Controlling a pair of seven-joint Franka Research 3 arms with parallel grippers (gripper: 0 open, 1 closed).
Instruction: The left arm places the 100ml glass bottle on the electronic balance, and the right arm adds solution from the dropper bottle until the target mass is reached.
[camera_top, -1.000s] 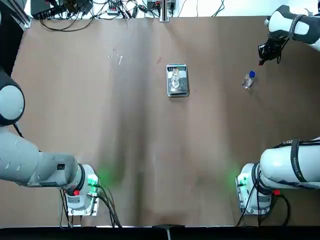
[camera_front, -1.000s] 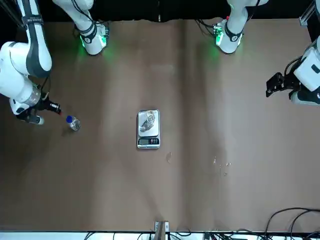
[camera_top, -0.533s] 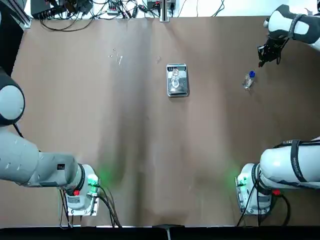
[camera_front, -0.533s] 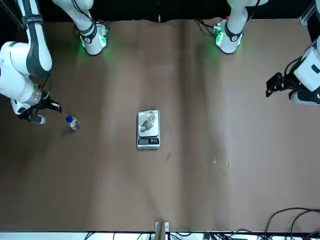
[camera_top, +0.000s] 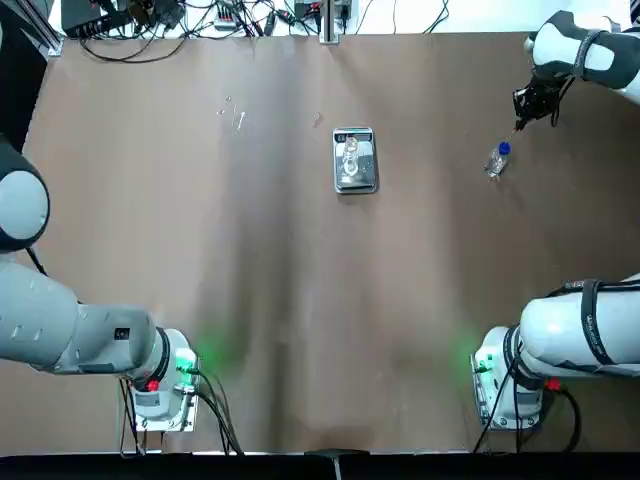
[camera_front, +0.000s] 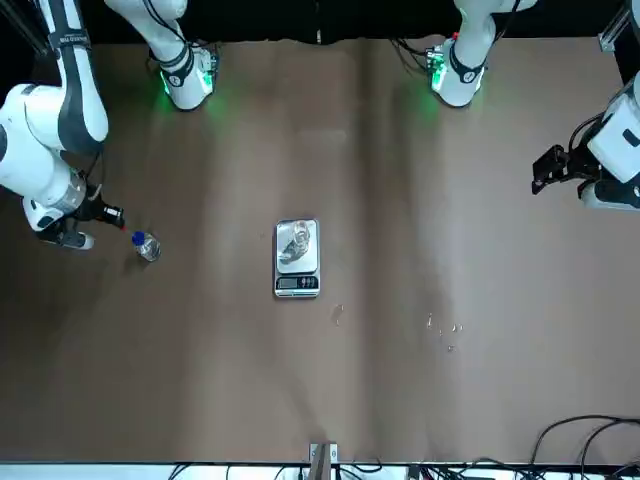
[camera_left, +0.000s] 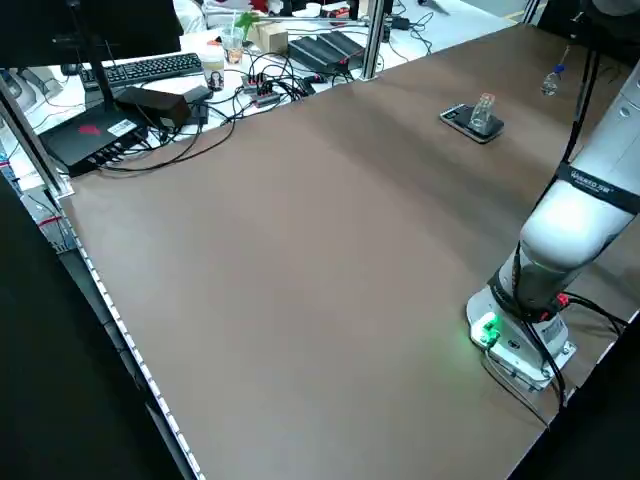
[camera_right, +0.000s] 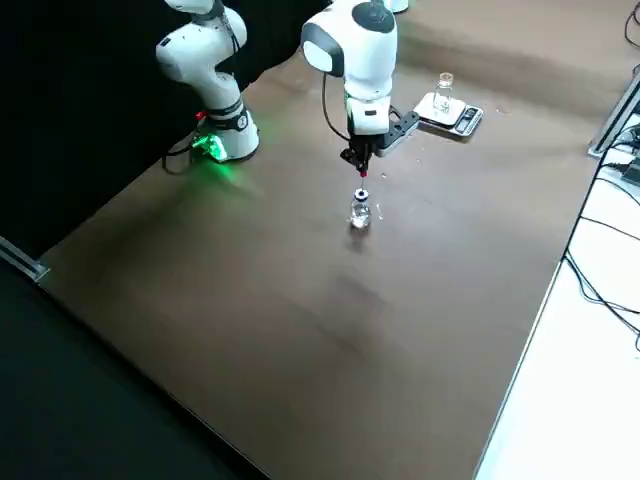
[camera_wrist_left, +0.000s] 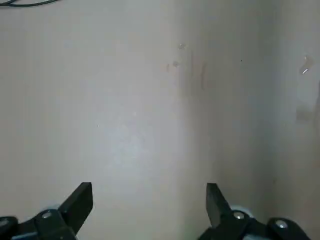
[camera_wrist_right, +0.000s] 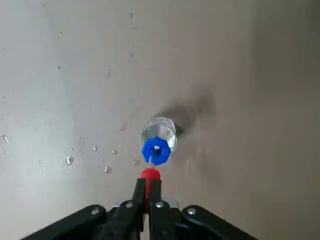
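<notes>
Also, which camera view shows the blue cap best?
The right wrist view: the blue cap appears large there, even its opening. Top, front and left side views show it small; right side view shows no clear blue; left wrist view lacks it.

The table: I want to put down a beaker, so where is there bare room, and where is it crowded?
Between the electronic balance and the two arm bases lies a broad bare patch. Crowded: beyond the balance's right side, where the right gripper grips a red-tipped dropper over the dropper bottle.
</notes>
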